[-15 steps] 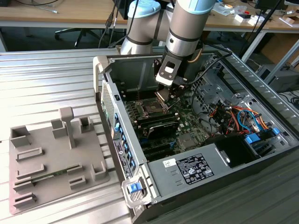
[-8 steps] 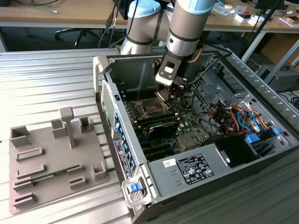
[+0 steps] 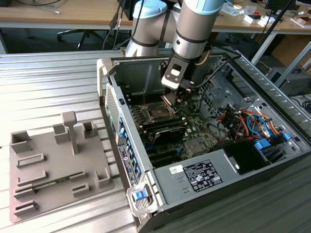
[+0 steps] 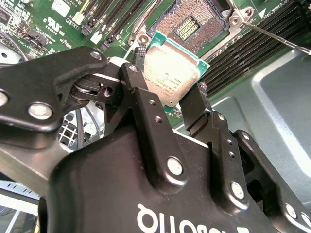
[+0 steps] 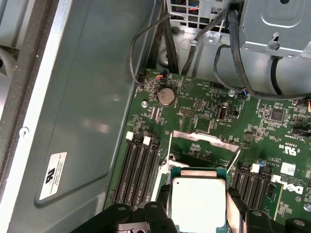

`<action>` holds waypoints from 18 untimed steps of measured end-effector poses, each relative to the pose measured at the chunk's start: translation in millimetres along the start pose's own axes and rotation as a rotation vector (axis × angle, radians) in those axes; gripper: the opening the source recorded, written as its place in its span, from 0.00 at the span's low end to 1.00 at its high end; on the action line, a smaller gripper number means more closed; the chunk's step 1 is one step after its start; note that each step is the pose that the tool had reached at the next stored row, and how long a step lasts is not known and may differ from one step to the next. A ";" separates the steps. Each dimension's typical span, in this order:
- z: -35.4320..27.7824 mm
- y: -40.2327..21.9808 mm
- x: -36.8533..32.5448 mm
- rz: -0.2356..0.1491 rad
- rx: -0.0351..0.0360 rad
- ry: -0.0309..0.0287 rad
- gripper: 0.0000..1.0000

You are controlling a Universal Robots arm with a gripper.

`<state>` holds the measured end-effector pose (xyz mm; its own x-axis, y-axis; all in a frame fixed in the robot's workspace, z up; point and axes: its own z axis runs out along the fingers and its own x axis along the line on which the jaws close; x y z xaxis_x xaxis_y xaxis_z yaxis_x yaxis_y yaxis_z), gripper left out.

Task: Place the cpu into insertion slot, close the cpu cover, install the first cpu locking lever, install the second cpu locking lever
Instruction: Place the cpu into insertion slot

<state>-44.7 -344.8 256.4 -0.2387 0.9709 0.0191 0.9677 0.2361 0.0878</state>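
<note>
My gripper (image 4: 167,99) is shut on the cpu (image 4: 171,73), a thin square chip with a dull silver face and green edge, held by two opposite sides between black fingers (image 4: 141,92). It hangs tilted just above the insertion slot (image 4: 194,23), whose pin field lies bare inside a shiny rim. In the first wrist view the cpu (image 5: 199,199) covers the socket, and beyond it the cpu cover (image 5: 205,139) stands open. In the exterior view the gripper (image 3: 172,99) hovers over the insertion slot (image 3: 158,112) on the green motherboard (image 3: 194,128). A thin metal lever (image 4: 277,37) sticks out beside the socket.
Black memory slots (image 5: 141,165) flank the socket on both sides. Cables (image 5: 233,43) hang over the board near a metal drive cage (image 5: 277,24). The case's grey side wall (image 5: 82,97) rises close by. A grey fixture tray (image 3: 53,165) lies outside the case, on the exterior view's left.
</note>
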 end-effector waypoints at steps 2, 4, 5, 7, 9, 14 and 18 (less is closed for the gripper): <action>0.0 0.0 0.0 0.002 0.0000 -0.0002 0.55; 0.1 0.0 0.0 0.005 -0.0001 -0.0004 0.55; 0.1 0.0 0.0 0.007 -0.0001 -0.0006 0.55; 0.1 0.0 0.0 0.011 -0.0002 -0.0010 0.55; 0.1 0.0 0.0 0.013 -0.0002 -0.0012 0.55; 0.2 0.0 0.0 0.019 -0.0004 -0.0017 0.55; 0.2 0.0 0.0 0.026 -0.0005 -0.0022 0.55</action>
<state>-44.7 -344.8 256.2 -0.2135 0.9768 0.0192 0.9735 0.2110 0.0878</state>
